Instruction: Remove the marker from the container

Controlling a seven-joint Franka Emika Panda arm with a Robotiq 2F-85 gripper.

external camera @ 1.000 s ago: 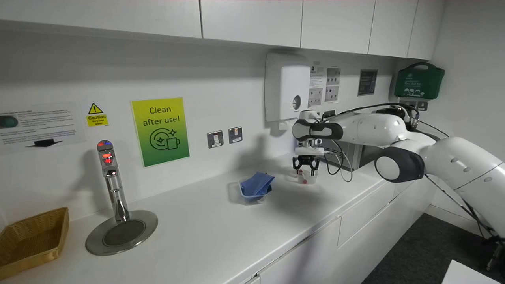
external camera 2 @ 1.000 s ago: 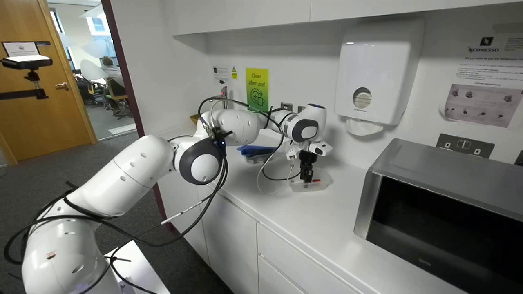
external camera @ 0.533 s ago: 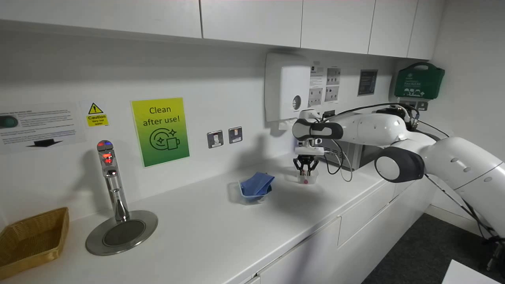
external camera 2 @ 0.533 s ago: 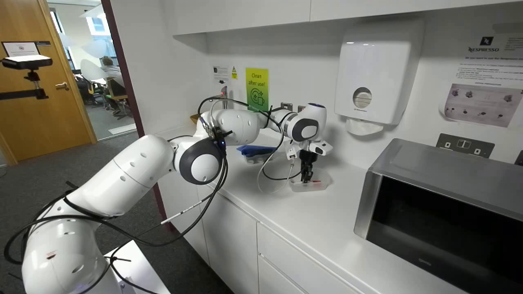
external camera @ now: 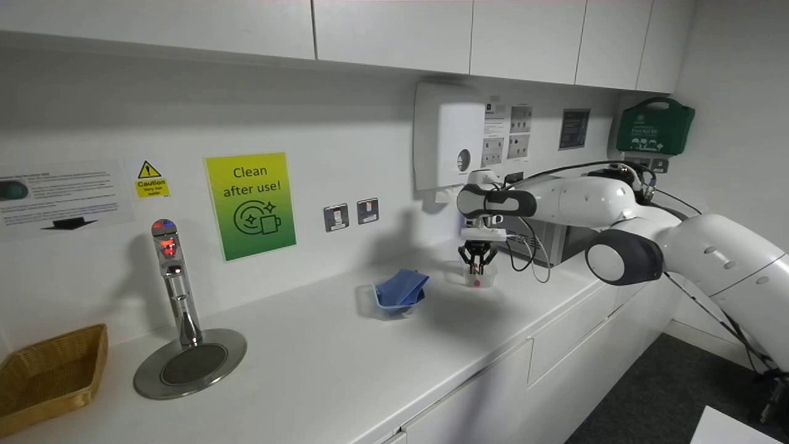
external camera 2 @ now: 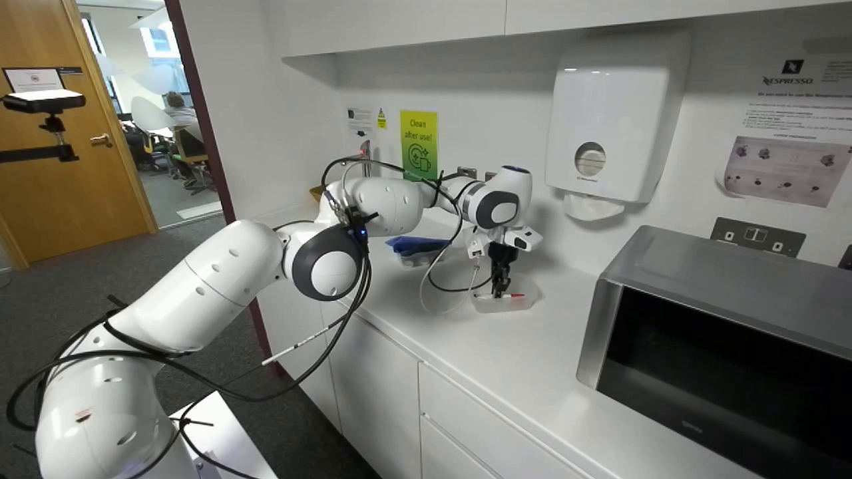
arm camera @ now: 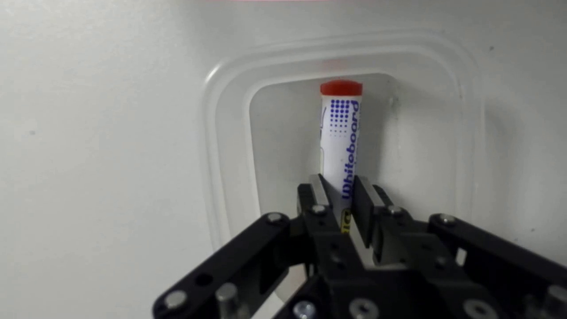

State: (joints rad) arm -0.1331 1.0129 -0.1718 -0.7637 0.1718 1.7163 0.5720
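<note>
Fingers (arm camera: 362,210) narrow, closed on the marker (arm camera: 339,146), a pad pressed to each side of its barrel. Marker's w/in the clear plastic tub (arm camera: 232,133): white barrel, blue "Whiteboard" print, red end toward top of the wrist view, lower part hidden behind the fingers. In an exterior view the marker (external camera 2: 516,295) looks roughly horiz., white bit showing one side of the fingers, red bit the other. Can't tell if it's touching the tub's btm or held just off it. Arm (external camera: 607,200) reaches over the surface (external camera: 296,357), fingers pointing straight down; can't tell how deep they sit re the rim. Black cables (external camera 2: 459,229) hang off the arm.

Tub stands on the white surface. Near it, a 2nd, see-through tub (external camera 2: 409,260) w/ a blue cloth (external camera: 402,288) bunched in it & sticking up past the rim. Microwave (external camera 2: 719,346) also on the surface; the marker's tub sits b/w it & the cloth. Farther along: metal tap (external camera: 180,296) on a round base, then a wicker basket (external camera: 98,364) cut off by the frame edge.

On the wall (external camera: 345,135): white towel dispenser (external camera: 447,135), yellow/green "Clean after use!" sign (external camera: 249,206), sm. warning sticker (external camera: 151,188); green first aid box (external camera: 655,126) by the corner. White cupboards (external camera: 394,28) up top.
</note>
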